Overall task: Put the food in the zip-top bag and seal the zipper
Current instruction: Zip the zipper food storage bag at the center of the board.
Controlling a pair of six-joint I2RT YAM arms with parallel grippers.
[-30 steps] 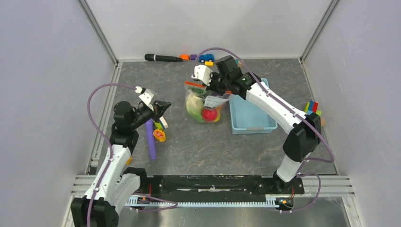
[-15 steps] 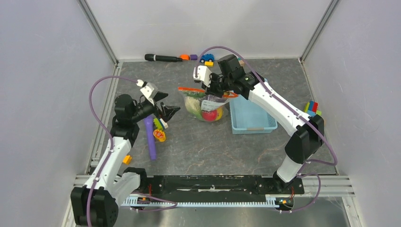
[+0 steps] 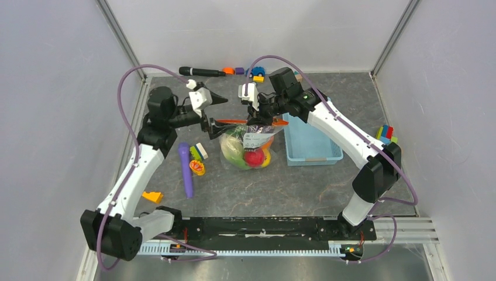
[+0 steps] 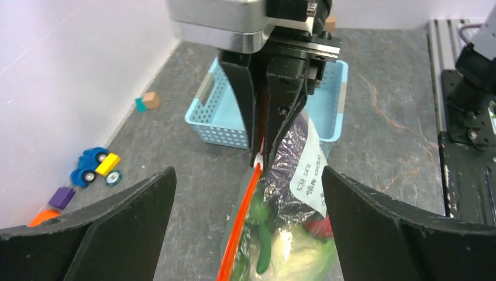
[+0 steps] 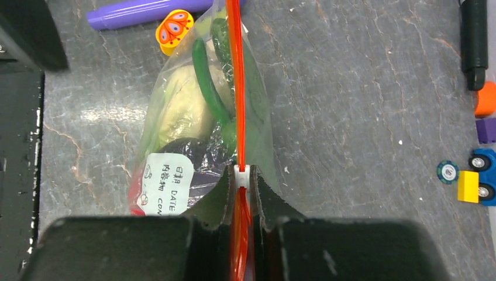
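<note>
Nearest us, the food point(image 3: 233, 150) sits inside the zip-top bag point(image 3: 255, 139). Above it our right gripper point(image 5: 241, 175) pinches the zipper point(image 5: 236, 88) tight, while our left gripper point(image 4: 245, 175) stands spread wide astride the strip's other end, grasping nothing. Farther back lies the toy car point(image 3: 255, 72).

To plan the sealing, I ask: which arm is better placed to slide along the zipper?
Right. The right gripper is shut on the zipper at its white slider. The left gripper is open, straddling the zipper's other end and gripping nothing; it could steady that end.
</note>
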